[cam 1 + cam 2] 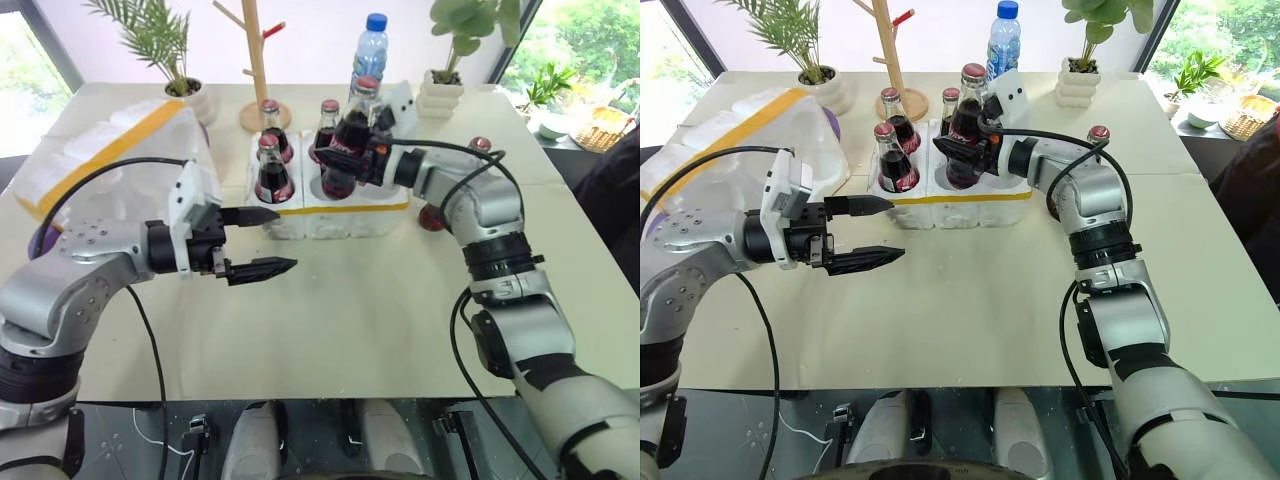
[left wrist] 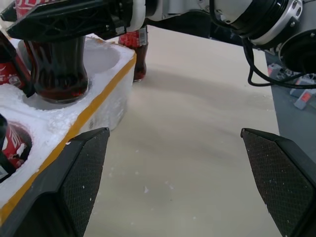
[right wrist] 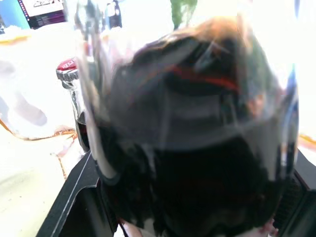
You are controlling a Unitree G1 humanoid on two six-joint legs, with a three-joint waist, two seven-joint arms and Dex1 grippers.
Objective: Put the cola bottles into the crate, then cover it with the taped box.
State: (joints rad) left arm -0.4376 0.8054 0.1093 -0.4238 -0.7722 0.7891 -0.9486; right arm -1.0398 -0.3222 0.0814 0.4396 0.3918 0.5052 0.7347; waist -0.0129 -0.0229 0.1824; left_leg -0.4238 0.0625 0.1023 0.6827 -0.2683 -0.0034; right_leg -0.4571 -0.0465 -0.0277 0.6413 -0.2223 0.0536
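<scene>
The white foam crate (image 1: 345, 218) with its thin yellow band sits mid-table. Three cola bottles stand in its wells: one front left (image 1: 272, 172), two behind (image 1: 270, 122) (image 1: 327, 122). My right gripper (image 1: 345, 150) is shut on a fourth cola bottle (image 1: 352, 130), upright, its base at the mouth of a front well (image 2: 58, 94); I cannot tell if it rests there. Another cola bottle (image 1: 481, 146) stands on the table behind my right forearm. My left gripper (image 1: 257, 241) is open and empty, just in front of the crate's left end. The taped box (image 1: 110, 150) lies far left.
A blue-capped water bottle (image 1: 371, 50), a wooden peg stand (image 1: 258, 70) and two potted plants (image 1: 185, 85) (image 1: 445, 85) line the table's far side. Bare tabletop (image 1: 350, 310) stretches from the crate to the near edge.
</scene>
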